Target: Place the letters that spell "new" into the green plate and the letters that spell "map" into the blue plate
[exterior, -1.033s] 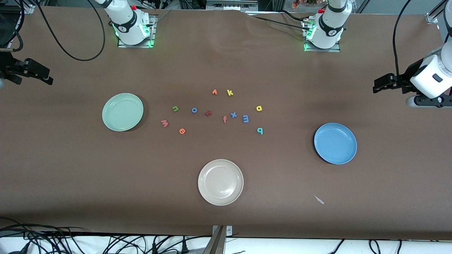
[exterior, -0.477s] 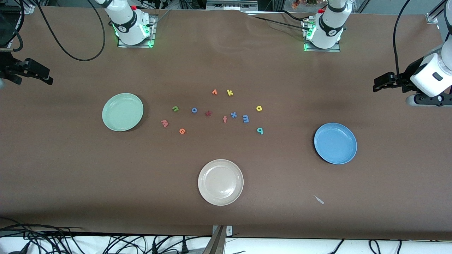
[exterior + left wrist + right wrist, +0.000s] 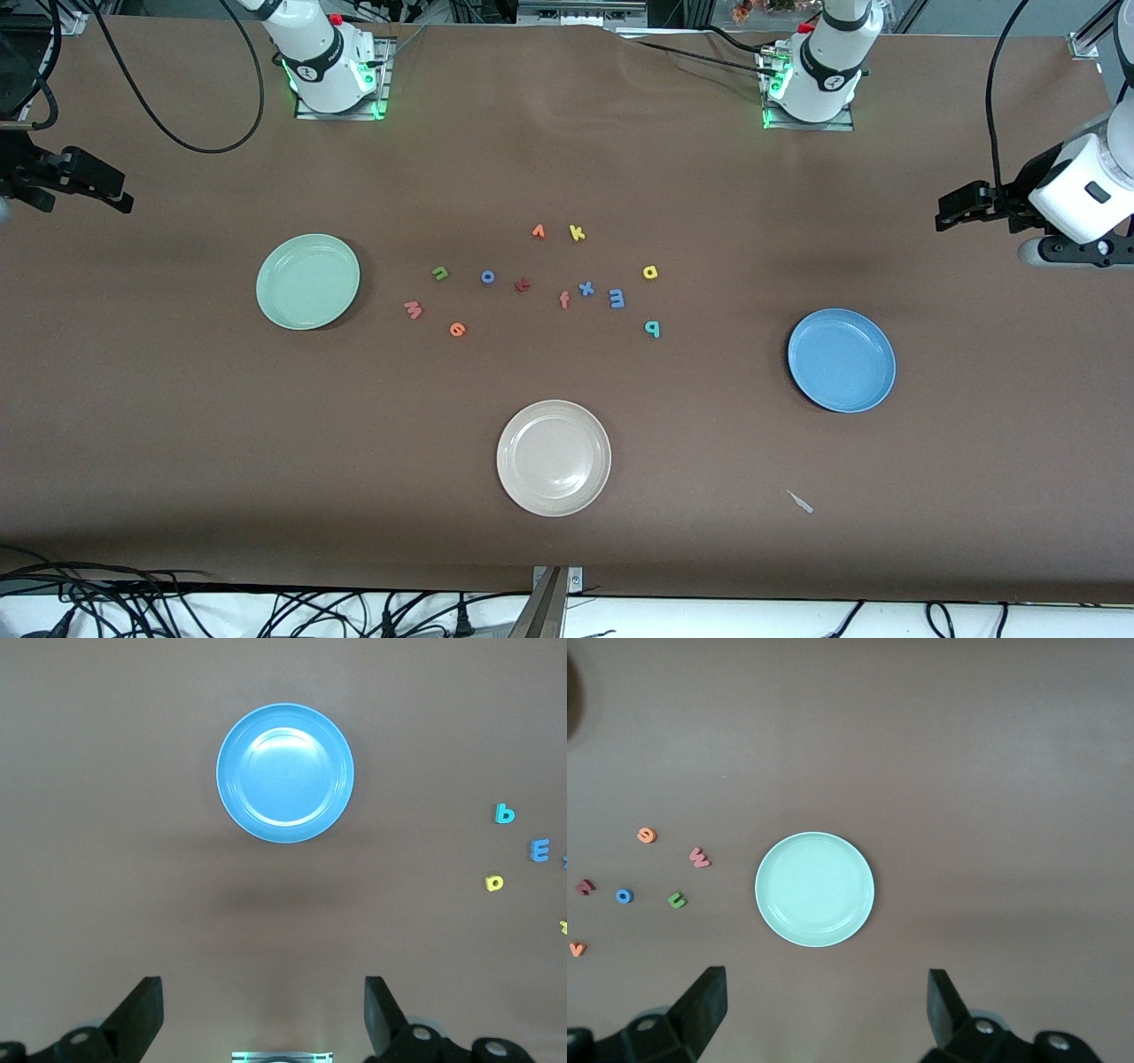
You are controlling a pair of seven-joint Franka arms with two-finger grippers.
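Observation:
Mid-table lie the green n [image 3: 440, 273], orange e [image 3: 457, 330] and salmon w [image 3: 413, 309], beside the empty green plate [image 3: 307, 282]. The blue m [image 3: 617, 299], yellow a [image 3: 650, 272] and teal p [image 3: 652, 329] lie toward the empty blue plate [image 3: 842, 360]. My left gripper [image 3: 942, 217] hangs open high over the left arm's end of the table, and its wrist view shows the blue plate [image 3: 285, 773] below. My right gripper [image 3: 122, 193] hangs open over the right arm's end, looking down on the green plate [image 3: 814, 889]. Neither holds anything.
Among the letters also lie a blue o [image 3: 487, 276], a dark red letter [image 3: 523, 284], a salmon f [image 3: 564, 300], a blue x [image 3: 586, 288], an orange letter [image 3: 538, 231] and a yellow k [image 3: 577, 233]. A beige plate [image 3: 554, 457] sits nearer the front camera.
The left arm's wrist has stayed still. The right arm, the letters and the plates have not moved.

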